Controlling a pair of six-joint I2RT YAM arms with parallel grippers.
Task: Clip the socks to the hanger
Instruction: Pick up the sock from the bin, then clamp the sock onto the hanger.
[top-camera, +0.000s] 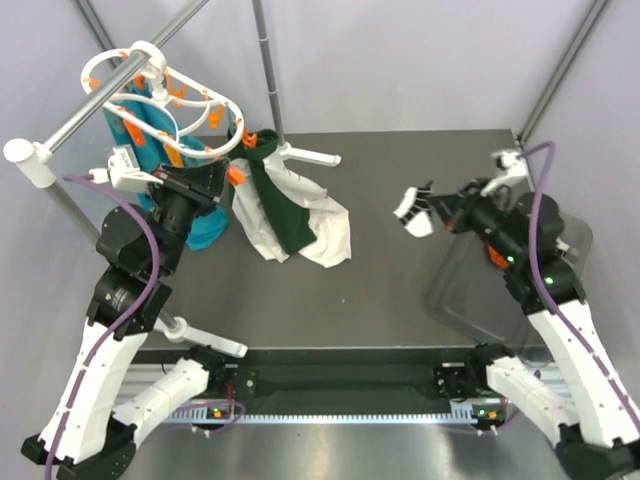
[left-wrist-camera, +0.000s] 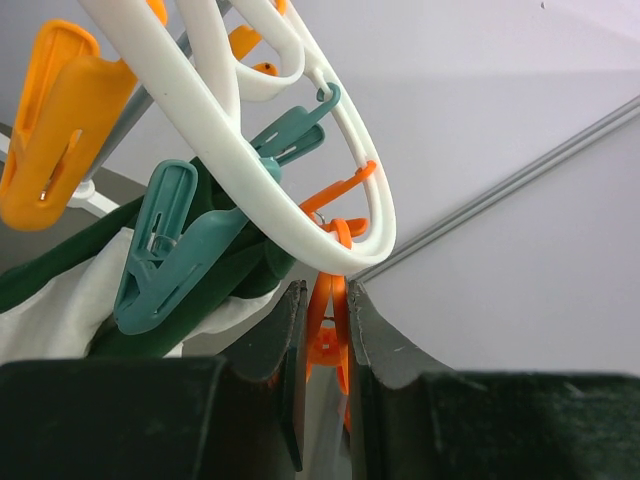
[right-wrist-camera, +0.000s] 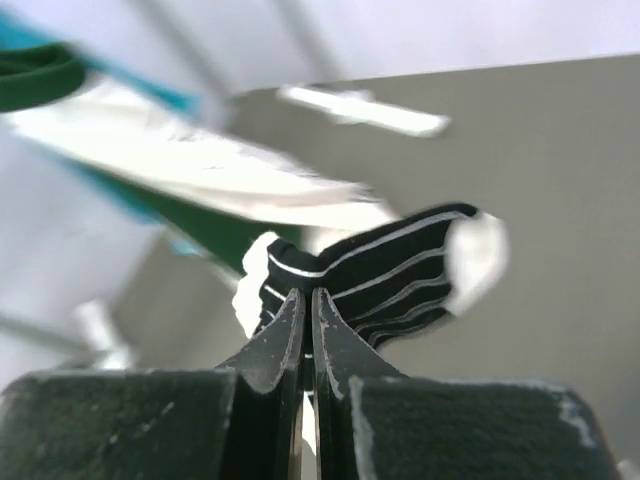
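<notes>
The hanger (top-camera: 143, 50) is a white oval ring (left-wrist-camera: 200, 110) hung from the rail at the back left, with orange clips dangling from it. My left gripper (top-camera: 228, 180) (left-wrist-camera: 325, 290) reaches up under the ring's near edge and is shut on one orange clip (left-wrist-camera: 328, 330), squeezing its handles. Held in the air over the right half of the table, my right gripper (top-camera: 432, 207) (right-wrist-camera: 305, 295) is shut on a dark sock with thin white stripes (top-camera: 412, 213) (right-wrist-camera: 400, 270). The sock hangs out past the fingertips.
A white and a dark-green cloth (top-camera: 290, 215) hang from the hanger down onto the table. Teal cloths (top-camera: 150, 125) hang behind my left arm. A teal peg (left-wrist-camera: 165, 250) grips the green cloth. A grey rail (top-camera: 110, 85), an upright pole (top-camera: 268, 70) and a clear bin (top-camera: 470, 290) stand around.
</notes>
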